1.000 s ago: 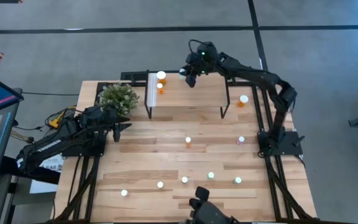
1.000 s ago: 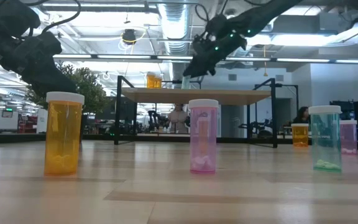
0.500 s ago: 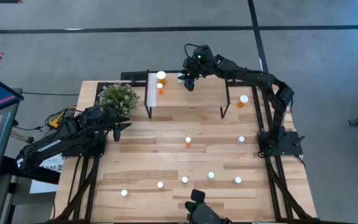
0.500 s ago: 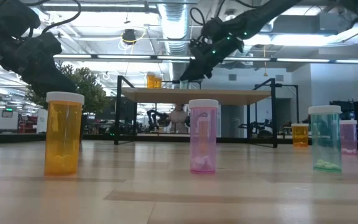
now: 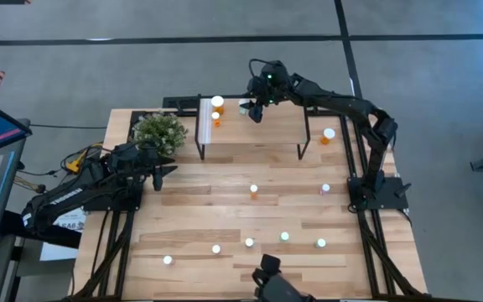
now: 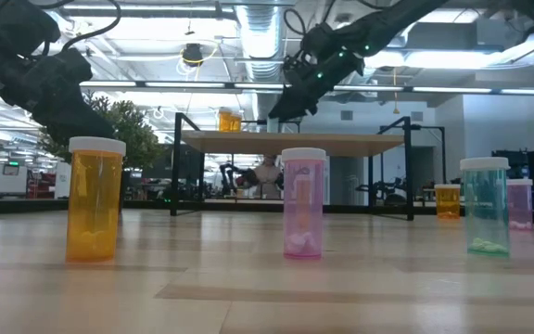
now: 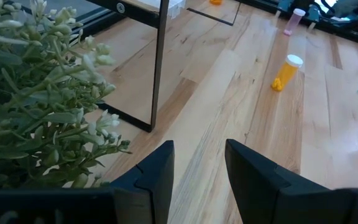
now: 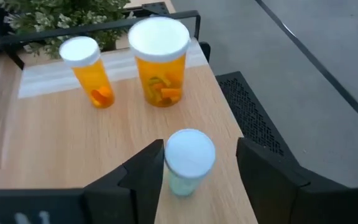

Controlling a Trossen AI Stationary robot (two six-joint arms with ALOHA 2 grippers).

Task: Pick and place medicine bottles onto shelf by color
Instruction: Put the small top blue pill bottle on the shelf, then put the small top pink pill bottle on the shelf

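R gripper (image 8: 194,171) over shelf (image 5: 267,126) far edge, 12 o'clock, fingers parted round pale green bottle (image 8: 189,160) standing on it, apparently let go, apart from two orange bottles (image 8: 160,62) to sort by colour. L gripper (image 7: 197,168) idle, empty, 9 o'clock.

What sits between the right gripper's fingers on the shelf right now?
In the right wrist view, a pale green bottle with a white cap stands on the shelf between the open fingers of the right gripper.

An open-plan lab: exposed ceiling ducts (image 6: 258,28), strip lights, more robot rigs behind.
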